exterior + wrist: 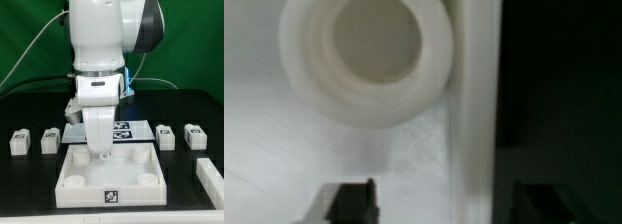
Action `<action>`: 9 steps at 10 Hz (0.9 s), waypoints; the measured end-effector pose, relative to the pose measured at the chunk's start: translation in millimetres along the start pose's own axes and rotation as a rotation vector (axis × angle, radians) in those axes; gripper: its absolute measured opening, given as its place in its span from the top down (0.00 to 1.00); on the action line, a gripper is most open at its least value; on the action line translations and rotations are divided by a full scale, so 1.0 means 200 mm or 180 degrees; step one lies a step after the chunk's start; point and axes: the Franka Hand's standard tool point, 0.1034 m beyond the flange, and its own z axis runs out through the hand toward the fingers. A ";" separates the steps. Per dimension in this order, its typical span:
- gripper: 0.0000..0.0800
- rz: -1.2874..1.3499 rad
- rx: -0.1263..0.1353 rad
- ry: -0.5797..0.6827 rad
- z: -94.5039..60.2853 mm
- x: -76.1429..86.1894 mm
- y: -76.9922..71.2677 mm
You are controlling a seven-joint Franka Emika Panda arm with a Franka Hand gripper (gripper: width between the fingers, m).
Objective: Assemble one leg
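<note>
On the counter (30, 192), well to the exterior view's left of the jaws, lie the outer left leg (18, 140) and the inner left leg (49, 139). Their tags show only black-and-white patterns, and their long axis is too small to tell. The jaws stand wide, clamping nothing, straddling the panel (75, 193) wall beside a round socket (367, 60). To their right lie the inner right leg (167, 135) and the outer right leg (195, 136).
</note>
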 end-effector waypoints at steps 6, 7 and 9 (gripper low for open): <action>0.93 0.0002 -0.0009 0.0000 0.00 0.00 0.00; 0.93 0.0002 -0.0009 0.0000 0.00 0.00 0.00; 0.93 0.0001 -0.0009 0.0000 0.00 0.00 0.00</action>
